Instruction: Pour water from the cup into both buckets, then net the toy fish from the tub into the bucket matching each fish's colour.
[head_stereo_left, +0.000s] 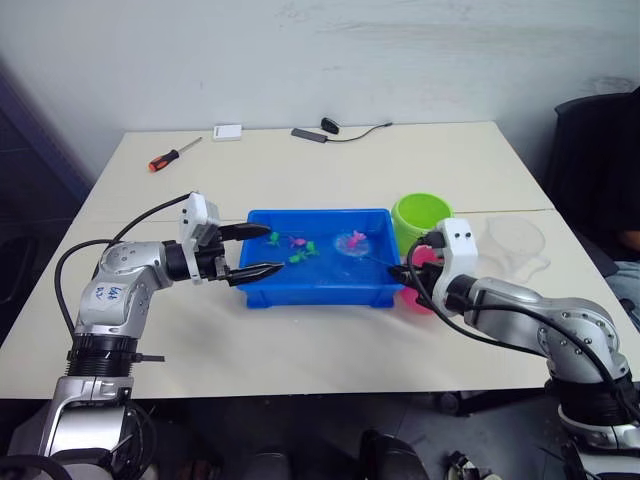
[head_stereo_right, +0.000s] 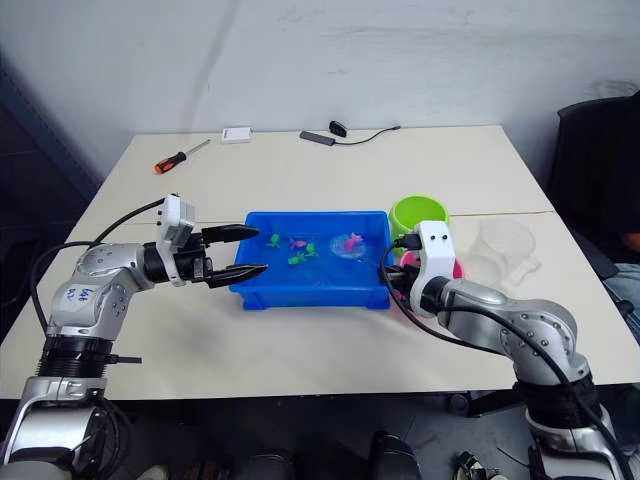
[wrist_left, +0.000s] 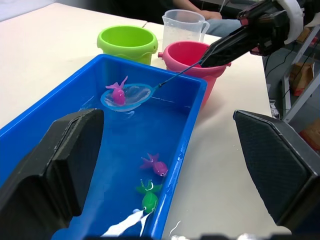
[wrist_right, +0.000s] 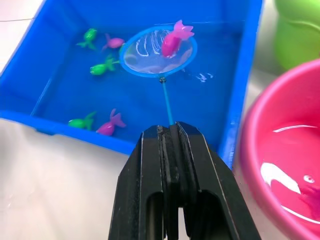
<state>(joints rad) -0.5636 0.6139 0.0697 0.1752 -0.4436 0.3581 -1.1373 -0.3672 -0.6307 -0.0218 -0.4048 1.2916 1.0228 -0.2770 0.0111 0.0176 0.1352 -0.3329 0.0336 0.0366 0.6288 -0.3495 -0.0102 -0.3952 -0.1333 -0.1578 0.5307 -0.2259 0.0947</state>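
Observation:
The blue tub (head_stereo_left: 318, 294) holds water and several tiny fish, green (wrist_right: 102, 67) and pink (wrist_right: 111, 125). My right gripper (wrist_right: 171, 131) is shut on the thin handle of the net (wrist_right: 150, 57), at the tub's right end. The net's hoop sits at the water surface with a pink fish (wrist_right: 175, 38) lying in it. The pink bucket (wrist_left: 192, 56) holds water and stands just right of the tub, beside the green bucket (head_stereo_left: 422, 214). The clear cup (head_stereo_left: 518, 244) stands upright further right. My left gripper (head_stereo_left: 276, 249) is open over the tub's left end, holding nothing.
An orange-handled screwdriver (head_stereo_left: 172, 155), a small white box (head_stereo_left: 227, 131) and a black cable with a plug (head_stereo_left: 322, 131) lie at the table's far side. A black chair (head_stereo_left: 598, 150) stands to the right of the table.

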